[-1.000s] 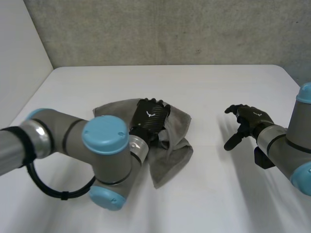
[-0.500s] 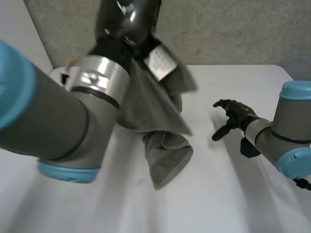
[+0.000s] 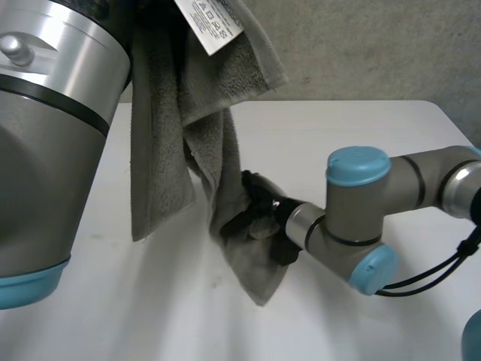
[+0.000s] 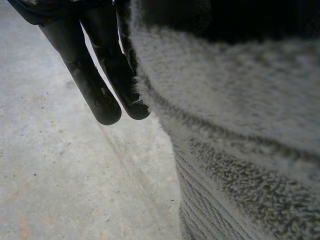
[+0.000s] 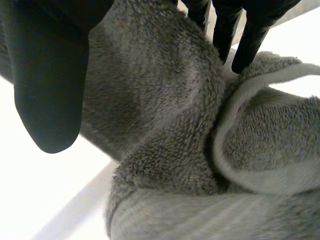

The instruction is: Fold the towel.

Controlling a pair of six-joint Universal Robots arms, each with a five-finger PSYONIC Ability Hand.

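Right up close, the left arm (image 3: 45, 150) looms big, and the grey towel (image 3: 161, 150) hangs in long folds just beside it, lifted high off the table (image 3: 338, 135). Its lowest tip trails down to touch the white tabletop near the front. Just above that tip, the right hand (image 3: 259, 210) is on the cloth, grasping it: in the right wrist view the thumb (image 5: 47, 90) sits on one side and the fingers (image 5: 235, 40) on the other, with a thick bunch of towel between them and a rolled edge at the fingertips. The right arm (image 3: 361, 203) reaches in low across the table to get there. Further up, a white label (image 3: 210, 22) shows on the towel's top edge. The left hand (image 4: 102, 95) lies alongside the cloth in its own wrist view, and it clamps the towel. Behind it all stands the grey wall (image 3: 376, 45).
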